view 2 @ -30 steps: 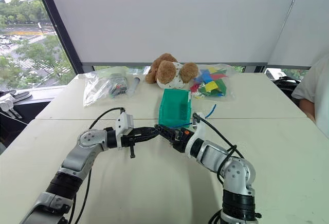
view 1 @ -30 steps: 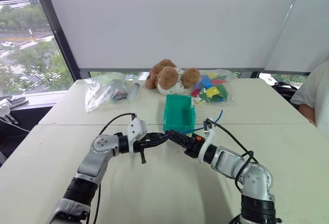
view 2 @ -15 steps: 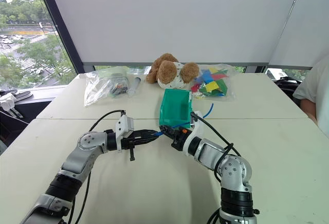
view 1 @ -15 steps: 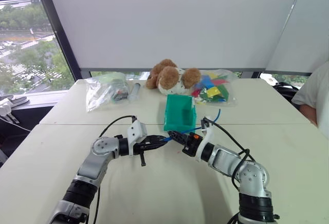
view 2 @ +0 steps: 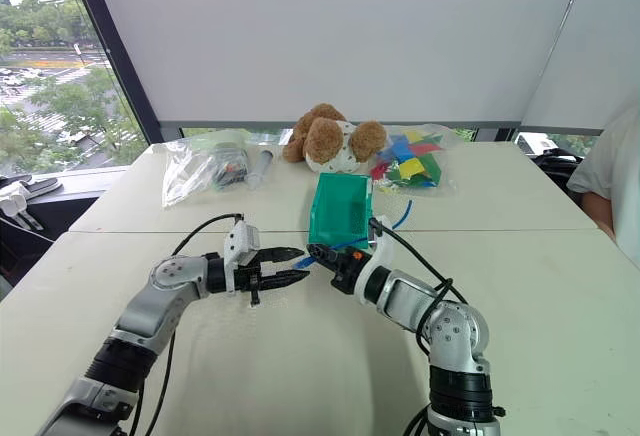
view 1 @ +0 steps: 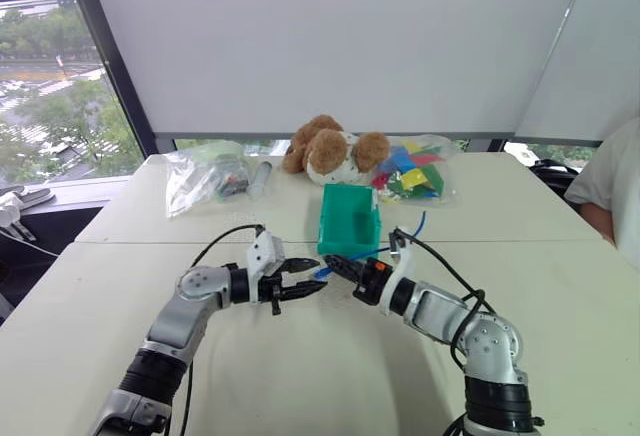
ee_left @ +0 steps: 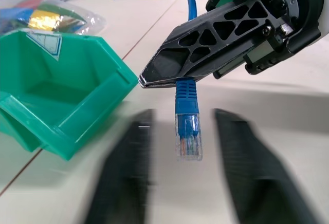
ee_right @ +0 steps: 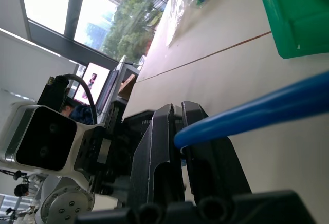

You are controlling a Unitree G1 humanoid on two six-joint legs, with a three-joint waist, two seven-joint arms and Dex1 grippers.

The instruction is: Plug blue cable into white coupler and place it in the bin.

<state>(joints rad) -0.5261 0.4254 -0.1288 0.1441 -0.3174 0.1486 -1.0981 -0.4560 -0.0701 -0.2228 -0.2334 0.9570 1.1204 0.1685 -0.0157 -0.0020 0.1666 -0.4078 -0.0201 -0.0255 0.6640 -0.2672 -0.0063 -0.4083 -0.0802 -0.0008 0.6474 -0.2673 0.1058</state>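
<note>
Nearest the robot, above the pale surface (view 1: pixel 330 376), the two hands meet tip to tip. The left hand (view 1: pixel 305 279) points across toward the right, its two black fingers (view 2: pixel 283 253) spread apart with nothing between them. Facing it, the right hand (view 2: pixel 318 252) has its fingers pressed together on the blue cable (ee_left: pixel 186 88), gripping it just behind the clear plug end (ee_left: pixel 188 134); in the left wrist view that plug hangs down from the pinched fingertips, in front of the gap between the left hand's blurred fingers and touching neither of them. From the grip the cable runs back over the right arm, and a short blue length (view 1: pixel 424 224) shows above that wrist, just beside the bin. The white coupler cannot be made out. Just beyond the two hands stands the bin (view 1: pixel 349 218), teal-green with upright walls, resting on the surface with its open top up and its near end close to the fingertips; its inside looks bare in the left wrist view. Farther back lie a brown and white plush toy (view 1: pixel 330 148), a clear bag of coloured pieces (view 1: pixel 410 174) just beside it on the right, and another clear bag (view 1: pixel 205 178) on the left side. A person's arm in a white sleeve (view 1: pixel 610 181) shows at the far right edge of the surface.
</note>
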